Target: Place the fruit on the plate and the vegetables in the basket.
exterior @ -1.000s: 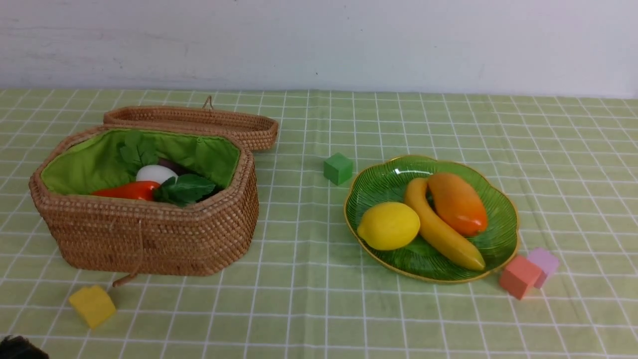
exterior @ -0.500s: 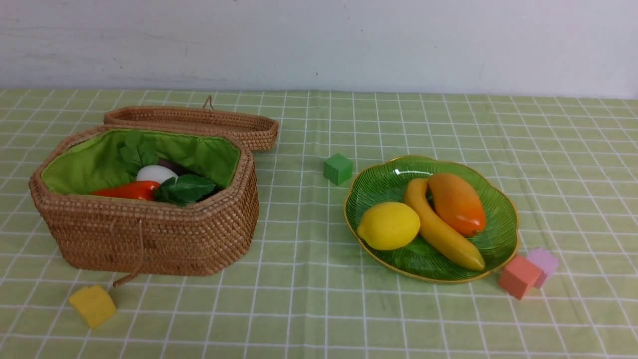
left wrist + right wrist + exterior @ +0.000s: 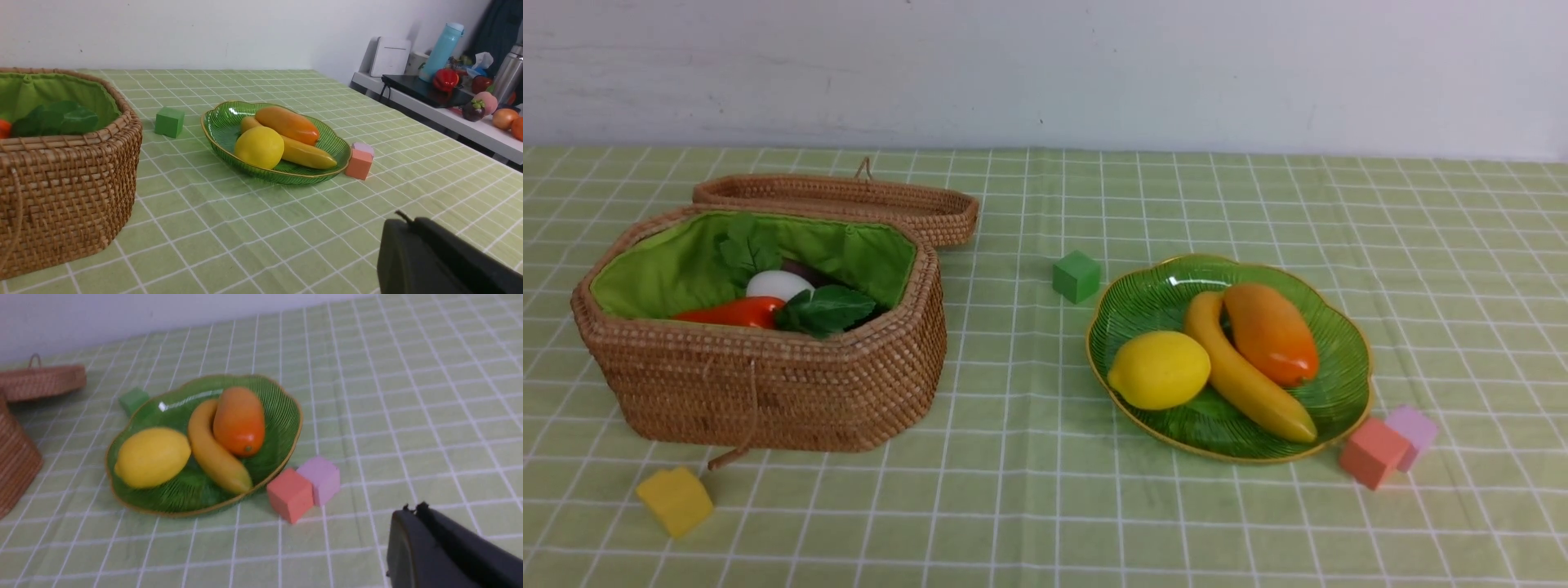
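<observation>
A counter under a green checked cloth carries a brown wicker basket on the robot's left and a green glass plate on its right. The lemon, banana and mango all lie on the plate. In the lined basket show a red-orange carrot, a white radish, green leaves and something dark behind; the gourd is hidden. Neither arm reaches into the front view. Each wrist view shows only a dark corner of its tool, left tool and right tool, both pressed together and empty. The sorting looks finished; the next move seems only to keep the arms withdrawn, leaving the foam blocks alone.
</observation>
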`<state>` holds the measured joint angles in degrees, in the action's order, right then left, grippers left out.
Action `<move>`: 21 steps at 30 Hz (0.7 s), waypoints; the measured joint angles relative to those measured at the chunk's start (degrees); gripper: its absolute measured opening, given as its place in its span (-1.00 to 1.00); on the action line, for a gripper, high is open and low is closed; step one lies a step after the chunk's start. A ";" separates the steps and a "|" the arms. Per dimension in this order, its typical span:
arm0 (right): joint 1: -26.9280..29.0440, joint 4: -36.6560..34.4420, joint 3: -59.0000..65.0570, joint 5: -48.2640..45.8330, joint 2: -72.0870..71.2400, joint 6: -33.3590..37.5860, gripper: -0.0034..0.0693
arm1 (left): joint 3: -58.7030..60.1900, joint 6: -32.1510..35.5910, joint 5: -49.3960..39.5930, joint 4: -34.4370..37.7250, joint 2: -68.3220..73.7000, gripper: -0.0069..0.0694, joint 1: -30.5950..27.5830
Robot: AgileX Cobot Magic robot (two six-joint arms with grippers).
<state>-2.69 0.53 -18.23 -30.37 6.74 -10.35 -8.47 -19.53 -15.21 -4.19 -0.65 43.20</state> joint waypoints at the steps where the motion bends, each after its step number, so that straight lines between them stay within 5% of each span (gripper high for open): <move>1: 0.71 0.59 2.64 2.78 -0.99 0.00 -0.95 | 0.00 0.00 0.00 0.00 0.00 -0.85 0.00; 7: 1.84 6.28 19.17 9.97 -7.13 -1.67 -0.95 | 0.00 0.00 0.07 0.00 0.00 -0.85 0.00; 21: 1.90 6.71 19.44 9.03 -7.30 -3.09 -0.94 | 0.00 0.00 -0.03 -0.07 -0.06 -0.83 0.00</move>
<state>-0.79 7.24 1.21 -21.34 -0.55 -13.43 -8.47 -19.53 -15.23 -4.26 -0.71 43.20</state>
